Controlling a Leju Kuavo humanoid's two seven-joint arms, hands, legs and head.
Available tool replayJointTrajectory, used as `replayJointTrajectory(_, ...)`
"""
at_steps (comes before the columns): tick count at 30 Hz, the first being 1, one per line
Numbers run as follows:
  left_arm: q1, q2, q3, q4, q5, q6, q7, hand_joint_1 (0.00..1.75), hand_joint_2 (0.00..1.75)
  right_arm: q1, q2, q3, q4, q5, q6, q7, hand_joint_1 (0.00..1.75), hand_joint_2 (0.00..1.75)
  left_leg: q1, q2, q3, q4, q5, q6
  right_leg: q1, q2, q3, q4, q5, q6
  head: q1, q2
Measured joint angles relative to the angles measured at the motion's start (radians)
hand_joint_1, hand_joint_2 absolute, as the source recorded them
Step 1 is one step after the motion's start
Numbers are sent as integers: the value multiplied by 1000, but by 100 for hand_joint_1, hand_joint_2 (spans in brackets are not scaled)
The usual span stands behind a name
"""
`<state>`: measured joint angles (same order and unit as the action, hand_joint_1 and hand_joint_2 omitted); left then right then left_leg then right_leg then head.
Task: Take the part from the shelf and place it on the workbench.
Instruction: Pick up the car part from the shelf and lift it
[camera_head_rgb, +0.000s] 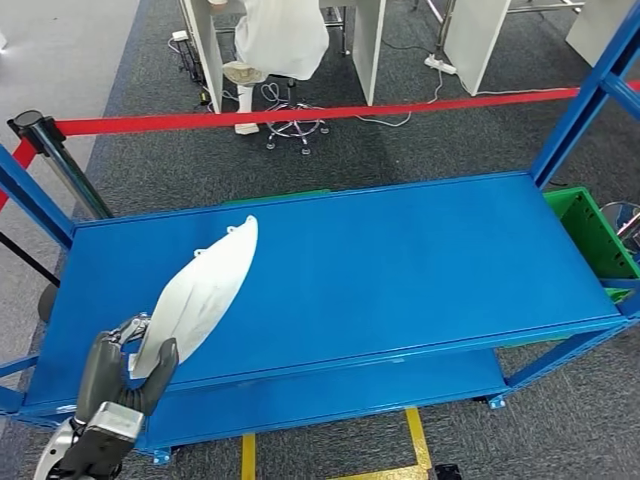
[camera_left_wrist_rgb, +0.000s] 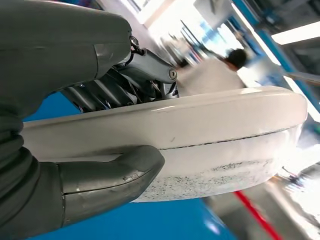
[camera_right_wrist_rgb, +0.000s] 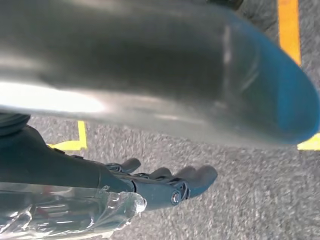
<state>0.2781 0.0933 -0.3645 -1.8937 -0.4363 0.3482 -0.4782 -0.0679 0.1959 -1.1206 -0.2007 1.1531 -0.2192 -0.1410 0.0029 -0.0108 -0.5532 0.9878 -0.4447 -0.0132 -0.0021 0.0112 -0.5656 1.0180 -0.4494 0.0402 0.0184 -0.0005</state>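
the part (camera_head_rgb: 202, 293), a long white moulded shell tapering to a rounded tip, smooth above and speckled along its seam, is clamped at its near end by the left hand (camera_head_rgb: 124, 370) over the blue metal shelf (camera_head_rgb: 392, 260), bare to the right. the right hand (camera_right_wrist_rgb: 166, 182) hangs over grey carpet, fingers loosely extended, holding nothing.

No text, label, brand, number or sign can be read in any of the views.
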Motion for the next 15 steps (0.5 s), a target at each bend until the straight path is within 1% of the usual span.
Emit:
replayJointTrajectory(2, 0, -9, -1, -26, 79, -44, -44, 175, 175, 2, 0, 0, 0, 4, 0, 0, 0, 0, 2, 0, -2, 0, -1, -9, 0, 1, -2, -1, 4, -12, -1, 0)
replayJointTrajectory(3, 0, -12, -1, -38, 109, -61, -59, 175, 175, 3, 0, 0, 0, 5, -1, 0, 0, 0, 3, 0, -8, 13, -12, -14, -2, 0, -2, -3, 5, -18, -3, 0)
replayJointTrajectory(4, 0, -14, -1, -49, 136, -77, -71, 175, 175, 2, 0, 0, 0, 7, -1, 0, 0, 0, 3, 1, -23, 45, -34, -19, -4, 0, -2, -6, 7, -24, -5, 0)
replayJointTrajectory(5, 1, -16, -2, -58, 162, -93, -81, 175, 175, 1, 0, 0, 0, 8, -1, 0, 0, 0, 4, 1, -49, 99, -66, -22, -5, -1, -2, -7, 8, -28, -8, 0)
replayJointTrajectory(6, 1, -18, -2, -66, 186, -110, -88, 175, 175, 1, 0, 0, 0, 10, -1, 0, 0, 0, 4, 1, -83, 169, -100, -25, -5, -2, -3, -7, 8, -30, -10, 0)
replayJointTrajectory(7, 1, -18, -2, -70, 210, -128, -93, 175, 175, 1, 0, 0, 0, 11, -1, 0, 0, 0, 4, 1, -116, 236, -127, -27, -5, -3, -4, -7, 8, -31, -11, 0)
replayJointTrajectory(8, 2, -19, -2, -72, 234, -146, -95, 175, 175, 2, 0, 0, 0, 12, -1, -1, 0, 0, 4, 2, -138, 282, -136, -27, -4, -3, -4, -6, 8, -32, -10, 0)
replayJointTrajectory(9, 2, -19, -1, -73, 257, -164, -96, 175, 175, 2, 0, 0, 0, 13, -1, -3, 0, 0, 4, 2, -144, 291, -126, -27, -4, -3, -3, -6, 8, -32, -11, 0)
replayJointTrajectory(10, 2, -19, 0, -73, 281, -184, -96, 175, 175, 2, 0, 0, 0, 14, -1, -4, 0, 0, 4, 2, -130, 261, -98, -26, -4, -3, -2, -6, 7, -31, -11, 0)
replayJointTrajectory(11, 2, -19, 2, -74, 302, -202, -97, 175, 175, 2, 0, 0, 0, 15, -1, -5, 0, 0, 4, 2, -100, 198, -59, -24, -5, -2, 0, -6, 7, -31, -11, 0)
replayJointTrajectory(12, 2, -20, 3, -74, 319, -218, -97, 175, 175, 1, 0, 0, 0, 16, -1, -6, 0, 0, 4, 3, -64, 125, -26, -22, -3, -1, 1, -6, 6, -29, -12, 0)
replayJointTrajectory(13, 1, -21, 5, -76, 332, -229, -98, 175, 175, 1, 0, 0, 0, 17, 0, -7, 0, 0, 4, 4, -34, 62, -5, -19, -1, 0, 0, -4, 5, -25, -12, 0)
replayJointTrajectory(14, 1, -23, 6, -77, 340, -236, -99, 175, 175, 1, 0, 0, 0, 17, 0, -8, 0, 0, 4, 3, -15, 22, 4, -15, 1, 0, -1, -2, 4, -21, -12, 0)
replayJointTrajectory(15, 2, -24, 6, -78, 345, -241, -99, 175, 175, 1, -1, 0, 0, 17, 0, -8, 0, 0, 3, 3, -10, 6, 2, -10, 3, 0, -3, -2, 4, -15, -12, 0)
